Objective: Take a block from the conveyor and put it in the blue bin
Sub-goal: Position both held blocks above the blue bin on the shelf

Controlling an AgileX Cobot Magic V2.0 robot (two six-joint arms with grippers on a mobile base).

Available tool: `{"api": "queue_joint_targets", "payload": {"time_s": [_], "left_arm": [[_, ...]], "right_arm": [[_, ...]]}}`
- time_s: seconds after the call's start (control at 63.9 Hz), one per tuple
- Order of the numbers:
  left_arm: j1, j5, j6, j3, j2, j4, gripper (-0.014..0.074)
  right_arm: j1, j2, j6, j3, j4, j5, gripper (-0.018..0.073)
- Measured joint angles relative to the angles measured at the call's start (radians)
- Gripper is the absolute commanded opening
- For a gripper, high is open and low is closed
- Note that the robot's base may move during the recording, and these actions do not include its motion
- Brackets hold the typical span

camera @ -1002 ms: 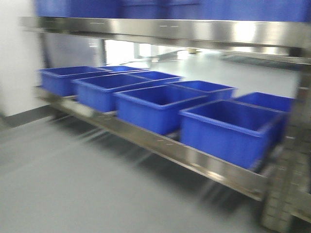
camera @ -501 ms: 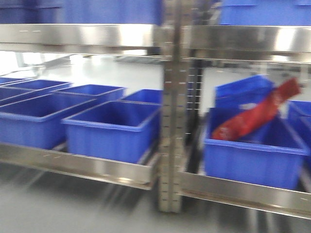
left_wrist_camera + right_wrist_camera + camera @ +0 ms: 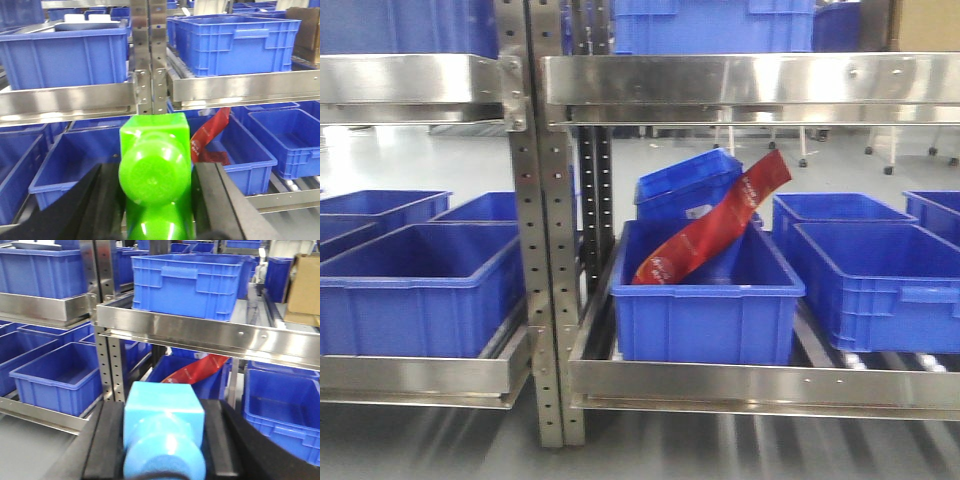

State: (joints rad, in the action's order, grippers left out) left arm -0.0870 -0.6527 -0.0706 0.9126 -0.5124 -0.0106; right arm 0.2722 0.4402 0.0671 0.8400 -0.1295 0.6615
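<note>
Where bins (image 3: pixel 420 310) line racks (image 3: pixel 740 385), a red bag (image 3: pixel 715 232) leans.

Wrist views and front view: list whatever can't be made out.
- Left wrist: green block cut off by bottom edge.
- Right wrist: blue block cut off by bottom edge; red bag partly behind shelf rail.
- Front: bin floor under the bag hidden by its front wall; conveyor out of frame.

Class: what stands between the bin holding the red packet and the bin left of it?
A perforated steel upright, clearest in the front view.
</note>
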Motion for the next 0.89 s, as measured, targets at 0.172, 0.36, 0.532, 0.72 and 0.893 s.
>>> {"api": "queue_joint_targets", "payload": {"time_s": [0.172,0.36,0.532,0.72,0.893], "left_arm": [[0.000,0.000,0.000,0.000,0.000,0.000,-0.0111],[0.000,0.000,0.000,0.000,0.000,0.000,-0.0111],[0.000,0.000,0.000,0.000,0.000,0.000,-0.0111],[0.000,0.000,0.000,0.000,0.000,0.000,-0.0111],[0.000,0.000,0.000,0.000,0.000,0.000,-0.0111]], "right_arm": [[0.000,0.000,0.000,0.000,0.000,0.000,-0.0153],[0.000,0.000,0.000,0.000,0.000,-0.001,-0.0153],[0.000,0.000,0.000,0.000,0.000,-0.002,-0.0153],[0.000,0.000,0.000,0.000,0.000,-0.002,-0.0153],[0.000,0.000,0.000,0.000,0.000,-0.002,-0.0153]]}}
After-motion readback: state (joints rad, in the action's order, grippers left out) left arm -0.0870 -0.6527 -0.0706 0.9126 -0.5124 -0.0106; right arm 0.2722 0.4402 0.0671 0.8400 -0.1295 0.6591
